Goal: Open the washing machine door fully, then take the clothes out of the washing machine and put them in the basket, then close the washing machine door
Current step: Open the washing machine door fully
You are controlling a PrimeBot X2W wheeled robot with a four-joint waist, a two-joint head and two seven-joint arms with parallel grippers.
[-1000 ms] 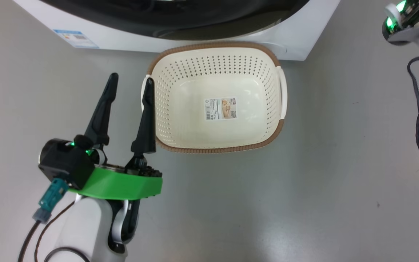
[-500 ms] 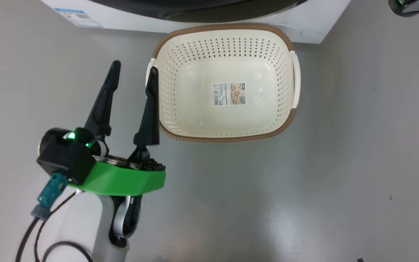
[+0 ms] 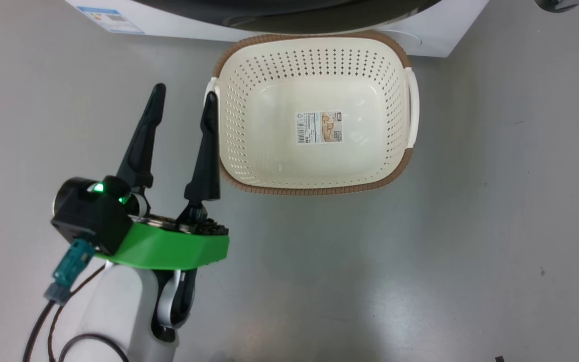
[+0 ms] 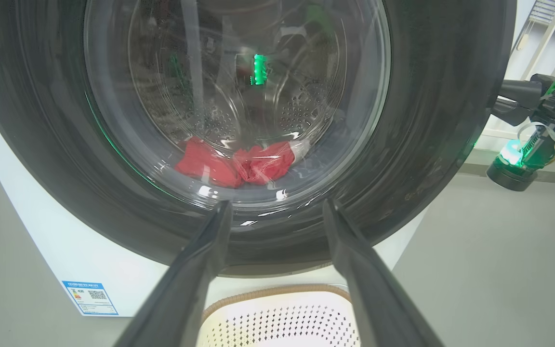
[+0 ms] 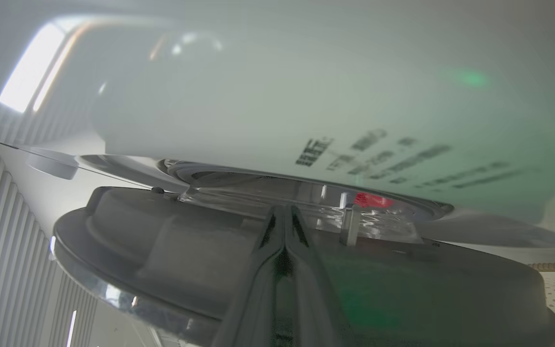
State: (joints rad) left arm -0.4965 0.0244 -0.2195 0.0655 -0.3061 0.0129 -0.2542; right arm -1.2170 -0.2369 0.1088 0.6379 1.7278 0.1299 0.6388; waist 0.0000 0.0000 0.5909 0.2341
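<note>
Clothes [image 4: 258, 164] show red through the washing machine door [image 4: 427, 144] beyond the spread left claw [image 4: 277, 205]; right claw [image 5: 284, 209] pressed together.

Head camera looks down on the basket [image 3: 314, 190]; left wrist faces the washing machine door [image 4: 427, 120], basket below; right wrist skims that door closely.

A smooth grey floor [image 3: 370, 281] with soft glare spreads right of the left gripper's 2 fingers [image 3: 204, 151], while pale vertical slats [image 5: 12, 231] with bright light strips stand left of the right gripper's fingers [image 5: 260, 270]
</note>
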